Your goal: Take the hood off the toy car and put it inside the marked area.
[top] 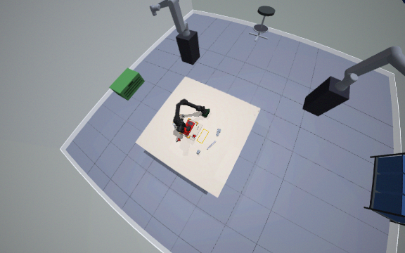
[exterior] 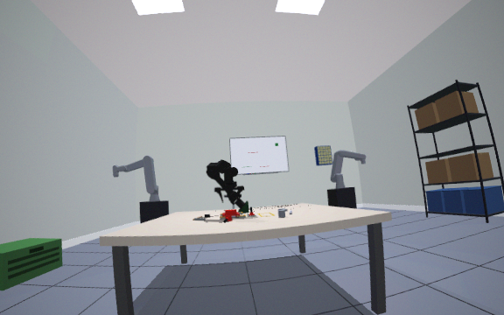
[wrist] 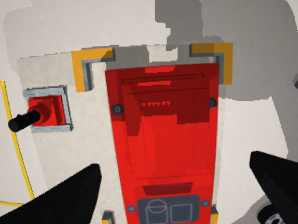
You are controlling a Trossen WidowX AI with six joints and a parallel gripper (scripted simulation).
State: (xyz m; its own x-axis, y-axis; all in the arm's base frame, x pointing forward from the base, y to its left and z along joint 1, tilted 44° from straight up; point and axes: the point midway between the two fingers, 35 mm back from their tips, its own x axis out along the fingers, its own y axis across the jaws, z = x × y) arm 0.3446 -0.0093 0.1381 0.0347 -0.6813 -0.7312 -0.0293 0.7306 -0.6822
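Hovering over the flat red toy car body [top: 190, 125] [exterior: 233, 216] [wrist: 167, 150], we hold our black two-fingered gripper [wrist: 176, 165] wide open and empty. The hood seems still on; lifting, placing and releasing remain. It lies beyond and below our fingertips, roughly between them, with the yellow-outlined rectangular area [top: 198, 140] [wrist: 16, 142] to their left.

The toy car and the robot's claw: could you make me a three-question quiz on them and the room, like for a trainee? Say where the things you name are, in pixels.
1. True or false: the claw [top: 188, 129] [exterior: 231, 201] [wrist: 175, 159] is gripping the red toy car [top: 185, 133] [exterior: 230, 213] [wrist: 167, 160].
2. What color is the outline [top: 205, 137] [wrist: 17, 140] marked on the table [top: 220, 169] [exterior: 234, 234]? a) green b) yellow c) blue
3. Fill in: the round stool [top: 266, 11] stands on the ____.

Key: 1 false; 2 b; 3 floor
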